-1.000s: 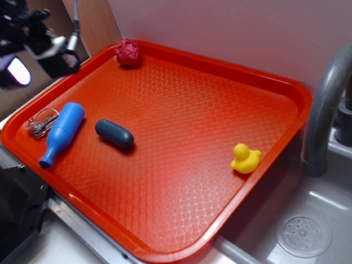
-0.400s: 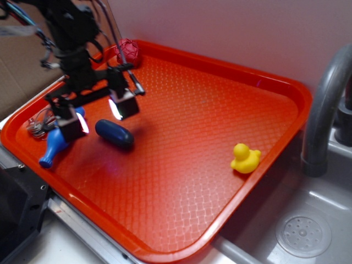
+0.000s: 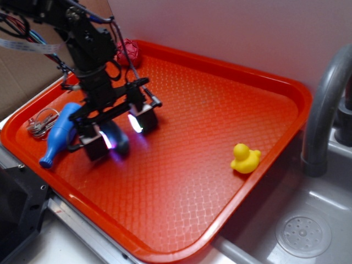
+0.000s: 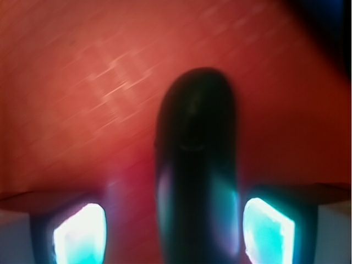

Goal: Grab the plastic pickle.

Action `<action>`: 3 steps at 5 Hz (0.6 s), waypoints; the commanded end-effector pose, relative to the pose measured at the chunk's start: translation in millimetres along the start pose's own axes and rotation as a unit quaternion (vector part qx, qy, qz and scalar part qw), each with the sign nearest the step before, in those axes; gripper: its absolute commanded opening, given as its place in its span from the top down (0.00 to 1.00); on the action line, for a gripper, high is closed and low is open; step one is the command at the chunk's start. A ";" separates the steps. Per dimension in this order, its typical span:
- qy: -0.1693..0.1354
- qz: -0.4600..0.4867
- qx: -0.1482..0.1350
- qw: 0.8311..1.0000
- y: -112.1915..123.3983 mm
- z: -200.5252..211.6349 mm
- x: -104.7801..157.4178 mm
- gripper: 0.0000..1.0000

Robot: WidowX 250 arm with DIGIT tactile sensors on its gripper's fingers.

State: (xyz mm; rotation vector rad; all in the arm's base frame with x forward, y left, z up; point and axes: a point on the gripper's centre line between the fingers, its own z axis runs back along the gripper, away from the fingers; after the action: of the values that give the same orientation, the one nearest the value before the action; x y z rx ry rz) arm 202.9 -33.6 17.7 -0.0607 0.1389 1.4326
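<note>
The plastic pickle is a dark blue-green capsule lying on the red tray, partly hidden under my arm in the exterior view. In the wrist view the plastic pickle runs lengthwise up the middle, between my two glowing pads. My gripper is low over the tray, open, with a finger on either side of the pickle and a clear gap between only one pad and it. In the wrist view, the gripper shows red tray between the left pad and the pickle.
A bright blue bottle-shaped toy lies just left of the gripper, with a bunch of keys beside it. A crumpled red ball sits at the tray's back edge. A yellow duck stands at the right. A grey faucet and sink lie beyond.
My arm has swung in from the upper left and come down over the tray. The open fingers now straddle the pickle, which has turned a little.
</note>
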 end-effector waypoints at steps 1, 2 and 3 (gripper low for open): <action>0.021 0.045 0.022 0.999 15.1 -13.7 6.6 1.00; 0.002 -0.023 0.012 1.000 12.4 4.6 8.2 1.00; -0.049 -0.147 -0.021 0.988 8.9 49.2 8.1 1.00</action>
State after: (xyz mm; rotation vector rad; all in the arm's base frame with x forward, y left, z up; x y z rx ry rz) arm 195.2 -21.5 58.6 -0.0187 0.0574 1.1387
